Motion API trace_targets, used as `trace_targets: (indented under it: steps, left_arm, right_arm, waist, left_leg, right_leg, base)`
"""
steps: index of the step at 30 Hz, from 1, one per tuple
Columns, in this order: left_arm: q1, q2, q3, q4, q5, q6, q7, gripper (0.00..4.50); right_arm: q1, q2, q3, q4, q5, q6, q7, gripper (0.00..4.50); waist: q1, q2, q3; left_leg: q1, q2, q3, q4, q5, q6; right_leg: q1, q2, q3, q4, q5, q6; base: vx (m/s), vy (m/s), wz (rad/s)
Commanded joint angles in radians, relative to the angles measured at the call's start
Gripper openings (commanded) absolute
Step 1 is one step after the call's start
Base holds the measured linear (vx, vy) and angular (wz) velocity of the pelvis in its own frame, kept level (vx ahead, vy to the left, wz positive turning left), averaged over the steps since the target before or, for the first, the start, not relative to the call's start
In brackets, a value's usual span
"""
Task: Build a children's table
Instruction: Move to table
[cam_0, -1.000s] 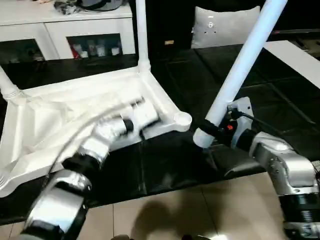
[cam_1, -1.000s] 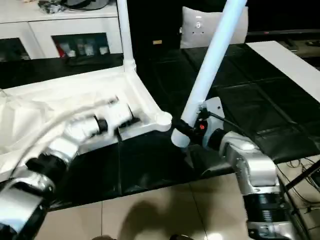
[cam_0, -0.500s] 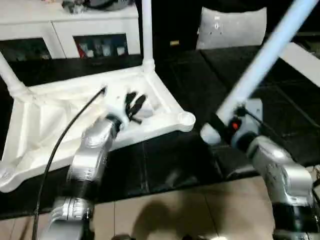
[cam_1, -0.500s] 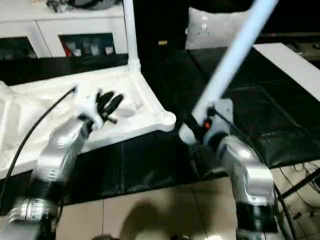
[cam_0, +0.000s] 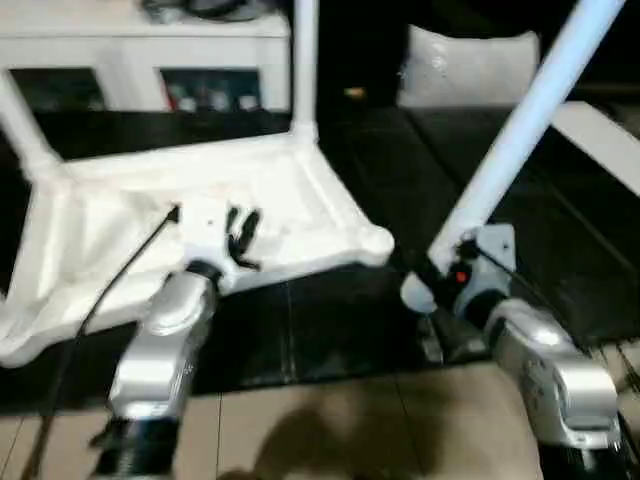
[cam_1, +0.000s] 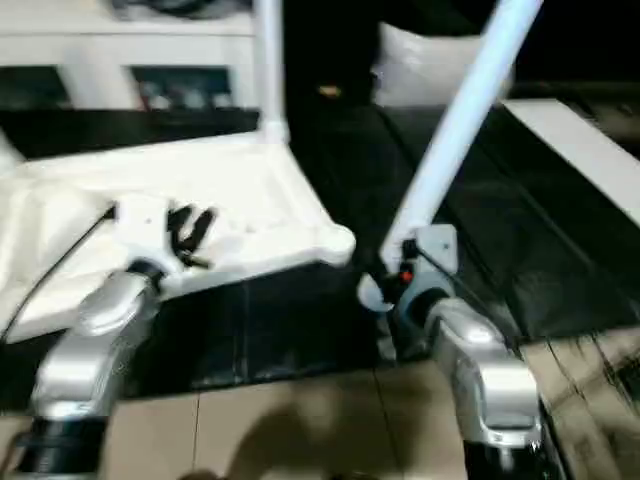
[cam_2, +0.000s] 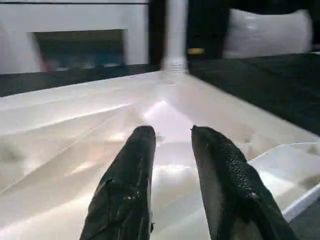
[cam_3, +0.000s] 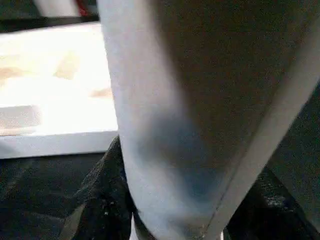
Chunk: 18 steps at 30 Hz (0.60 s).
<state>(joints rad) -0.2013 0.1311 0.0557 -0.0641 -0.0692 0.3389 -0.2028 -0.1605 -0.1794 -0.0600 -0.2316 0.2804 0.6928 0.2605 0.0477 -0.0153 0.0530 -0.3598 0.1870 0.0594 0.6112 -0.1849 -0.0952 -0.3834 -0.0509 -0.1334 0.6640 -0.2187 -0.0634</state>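
tabletop (cam_0: 200, 200) on black mat (cam_0: 400, 180); left pincer (cam_2: 170, 150) parted, right pincer (cam_0: 432, 275) gripping leg (cam_0: 520, 130)

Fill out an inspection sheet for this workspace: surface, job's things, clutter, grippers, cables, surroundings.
Surface: black padded mat over a beige tiled floor.
Job's things: white plastic rectangular tabletop lies underside up; three white tube legs stand in its corner sockets, two at the far corners, one at the near left; the near right socket is empty.
Clutter: nothing seen.
Grippers: left gripper open over the tabletop, holding nothing; right gripper shut on a fourth white tube leg, which tilts.
Cables: black cable along the left arm.
Surroundings: white cabinet with glass doors; white cushion.
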Motion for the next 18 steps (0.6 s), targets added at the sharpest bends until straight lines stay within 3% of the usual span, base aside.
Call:
trace_targets:
  steps: [1, 2, 3, 4, 5, 6, 7, 8, 9, 10, 11, 13, 14, 16, 17, 18]
  left_arm:
    - [-0.01, -0.012, -0.033, -0.021, 0.015, 0.02, -0.002, 1.45]
    - [-0.002, -0.012, -0.039, -0.034, 0.016, 0.031, 0.001, 1.45]
    - [0.005, -0.012, -0.043, -0.045, 0.014, 0.038, 0.002, 1.45]
    - [0.017, -0.01, -0.049, -0.065, 0.006, 0.054, 0.005, 1.45]
    - [0.02, -0.009, -0.051, -0.069, 0.004, 0.058, 0.005, 1.45]
    - [0.024, -0.004, -0.053, -0.075, 0.005, 0.061, 0.008, 1.45]
    - [0.025, -0.002, -0.054, -0.078, 0.005, 0.062, 0.01, 1.45]
    - [0.034, 0.005, -0.059, -0.083, 0.011, 0.043, 0.002, 1.45]
    - [0.04, 0.006, -0.06, -0.088, 0.014, 0.038, -0.004, 1.45]
    - [0.045, 0.006, -0.058, -0.093, 0.013, 0.04, -0.008, 1.45]
    - [0.052, 0.002, -0.054, -0.1, 0.013, 0.045, -0.011, 1.45]
    - [0.055, 0.002, -0.053, -0.104, 0.013, 0.047, -0.013, 1.45]
    - [0.059, 0.007, -0.058, -0.112, 0.01, 0.055, -0.012, 1.45]
    - [0.062, 0.014, -0.063, -0.118, 0.009, 0.062, -0.012, 1.45]
    - [0.065, 0.021, -0.071, -0.118, 0.013, 0.061, -0.012, 1.45]
    - [0.067, 0.023, -0.073, -0.117, 0.014, 0.06, -0.012, 1.45]
  right_arm:
    - [0.007, -0.007, -0.029, -0.017, 0.016, 0.005, -0.005, 1.89]
    - [0.009, -0.005, -0.035, -0.018, 0.023, 0.009, -0.007, 1.89]
    - [0.01, -0.002, -0.043, -0.017, 0.028, 0.013, -0.013, 1.89]
    - [0.011, 0.004, -0.058, -0.013, 0.036, 0.014, -0.021, 1.89]
    - [0.011, 0.006, -0.063, -0.012, 0.041, 0.012, -0.02, 1.89]
    - [0.011, 0.005, -0.065, -0.014, 0.04, 0.002, -0.018, 1.89]
    - [0.012, 0.004, -0.066, -0.014, 0.039, -0.002, -0.016, 1.89]
    - [0.015, -0.01, -0.055, -0.013, 0.015, -0.024, -0.016, 1.89]
    - [0.018, -0.018, -0.046, -0.01, -0.006, -0.036, -0.022, 1.89]
    - [0.02, -0.027, -0.033, -0.003, -0.036, -0.053, -0.034, 1.89]
    - [0.028, -0.042, -0.009, 0.005, -0.079, -0.095, -0.042, 1.89]
    - [0.032, -0.046, -0.001, 0.006, -0.087, -0.11, -0.037, 1.89]
    - [0.038, -0.04, -0.004, 0.003, -0.073, -0.114, -0.025, 1.89]
    - [0.04, -0.023, -0.022, -0.002, -0.042, -0.106, -0.022, 1.89]
    - [0.041, 0.0, -0.045, -0.005, -0.007, -0.095, -0.023, 1.89]
    - [0.041, 0.006, -0.051, -0.005, 0.003, -0.093, -0.023, 1.89]
  waist:
    - [0.045, -0.046, -0.059]
    - [0.056, -0.044, -0.052]
    - [0.075, -0.046, -0.053]
    - [0.076, -0.043, -0.059]
    - [0.078, -0.012, -0.067]
    - [0.064, 0.007, -0.071]
    - [0.06, 0.007, -0.072]
    - [0.055, 0.006, -0.067]
    - [0.053, 0.002, -0.061]
    - [0.053, -0.001, -0.055]
    - [0.051, 0.0, -0.047]
    - [0.043, 0.005, -0.047]
    - [0.029, 0.02, -0.05]
    - [0.024, 0.029, -0.044]
    - [0.02, 0.029, -0.035]
    - [0.016, 0.021, -0.031]
  left_leg:
    - [-0.034, -0.064, 0.085, 0.079, -0.153, 0.118]
    - [-0.041, -0.059, 0.086, 0.082, -0.077, 0.105]
    - [-0.046, -0.046, 0.087, 0.04, -0.067, 0.101]
    - [-0.046, -0.038, 0.081, 0.016, -0.072, 0.107]
    - [-0.024, -0.002, 0.064, -0.031, -0.064, 0.124]
    - [-0.017, 0.039, 0.035, -0.048, -0.073, 0.139]
    - [-0.007, 0.058, 0.03, -0.051, -0.094, 0.145]
    - [-0.003, 0.063, 0.035, -0.055, -0.148, 0.135]
    - [0.002, 0.041, 0.054, -0.05, -0.19, 0.107]
    - [0.004, 0.027, 0.064, -0.045, -0.198, 0.096]
    - [0.024, 0.019, 0.075, -0.045, -0.225, 0.082]
    - [0.034, 0.034, 0.071, -0.053, -0.267, 0.084]
    - [0.04, 0.09, 0.043, -0.082, -0.369, 0.086]
    - [0.039, 0.134, 0.022, -0.119, -0.507, 0.07]
    - [0.049, 0.142, 0.016, -0.144, -0.665, 0.032]
    - [0.058, 0.124, 0.022, -0.142, -0.715, 0.013]
  right_leg:
    - [0.056, -0.143, 0.125, -0.192, -0.609, -0.03]
    - [0.039, -0.142, 0.123, -0.194, -0.688, 0.093]
    - [0.043, -0.137, 0.141, -0.184, -0.724, 0.266]
    - [0.052, -0.131, 0.133, -0.175, -0.663, 0.289]
    - [0.055, -0.119, 0.1, -0.172, -0.46, 0.257]
    - [0.046, -0.088, 0.069, -0.159, -0.298, 0.213]
    - [0.041, -0.09, 0.068, -0.16, -0.266, 0.185]
    - [0.047, -0.101, 0.061, -0.166, -0.282, 0.141]
    - [0.048, -0.105, 0.053, -0.186, -0.369, 0.132]
    - [0.044, -0.103, 0.048, -0.2, -0.427, 0.141]
    - [0.037, -0.095, 0.032, -0.225, -0.532, 0.169]
    - [0.043, -0.091, 0.014, -0.234, -0.541, 0.175]
    - [0.06, -0.101, 0.009, -0.217, -0.449, 0.124]
    - [0.075, -0.1, 0.027, -0.168, -0.378, 0.088]
    - [0.078, -0.104, 0.049, -0.128, -0.358, 0.052]
    - [0.073, -0.107, 0.055, -0.137, -0.399, 0.041]
  base:
    - [0.032, -0.208, 0.12]
    - [0.006, -0.186, -0.01]
    - [-0.013, -0.132, 0.01]
    - [-0.013, -0.132, 0.01]
    - [-0.017, -0.098, -0.02]
    - [-0.016, -0.066, -0.04]
    - [-0.016, -0.066, -0.04]
    - [0.0, 0.0, 0.0]
    - [0.0, 0.0, 0.0]
    - [0.0, 0.0, 0.0]
    - [0.0, 0.0, 0.0]
    - [0.0, 0.0, 0.0]
    - [0.0, 0.0, 0.0]
    - [0.009, 0.055, -0.02]
    - [0.014, 0.053, -0.06]
    - [0.0, 0.0, 0.0]
